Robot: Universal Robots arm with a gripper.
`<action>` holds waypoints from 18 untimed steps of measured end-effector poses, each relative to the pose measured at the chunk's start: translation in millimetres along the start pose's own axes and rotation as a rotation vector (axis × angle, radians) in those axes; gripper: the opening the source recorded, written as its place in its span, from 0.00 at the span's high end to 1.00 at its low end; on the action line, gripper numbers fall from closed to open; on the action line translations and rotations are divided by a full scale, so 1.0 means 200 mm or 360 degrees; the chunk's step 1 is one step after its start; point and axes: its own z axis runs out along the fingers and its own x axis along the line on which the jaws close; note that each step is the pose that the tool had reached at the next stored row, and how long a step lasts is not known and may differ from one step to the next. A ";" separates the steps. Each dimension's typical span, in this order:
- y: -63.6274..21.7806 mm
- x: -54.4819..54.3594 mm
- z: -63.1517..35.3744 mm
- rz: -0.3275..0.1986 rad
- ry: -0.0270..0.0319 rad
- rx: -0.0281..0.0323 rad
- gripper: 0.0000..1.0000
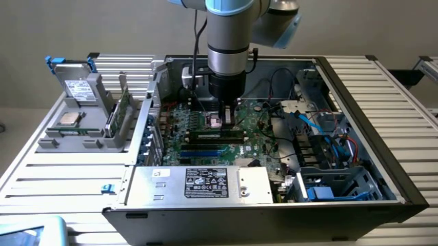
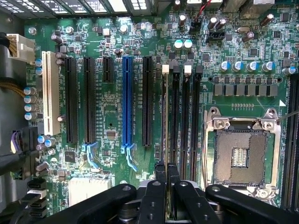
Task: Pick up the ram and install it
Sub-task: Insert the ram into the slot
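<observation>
The ram (image 2: 164, 121) shows edge-on as a thin green strip, standing upright along the outermost of the black memory slots (image 2: 186, 121), by a white latch. My gripper (image 2: 167, 171) is shut on its upper edge, black fingers (image 2: 160, 175) pressed close on either side. In the exterior view the ram (image 1: 217, 135) lies as a long dark stick across the motherboard (image 1: 205, 151), directly under the gripper (image 1: 224, 119). Whether it is fully seated in the slot cannot be told.
An open processor socket (image 2: 240, 154) sits beside the slots. The case holds a silver power supply (image 1: 205, 183) and tangled cables (image 1: 321, 128). On the exterior view's left, a grey holder (image 1: 51, 142) carries a drive with blue tabs (image 1: 77, 87), a silver chip (image 1: 68, 119) and an upright green card (image 1: 123, 115).
</observation>
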 end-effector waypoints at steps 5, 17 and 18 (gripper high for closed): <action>0.003 0.00 0.001 0.0002 -0.00001 0.00000 0.87; 0.004 0.00 0.009 0.0009 -0.00015 -0.00003 0.87; 0.005 0.00 0.009 0.0010 -0.00020 -0.00003 0.87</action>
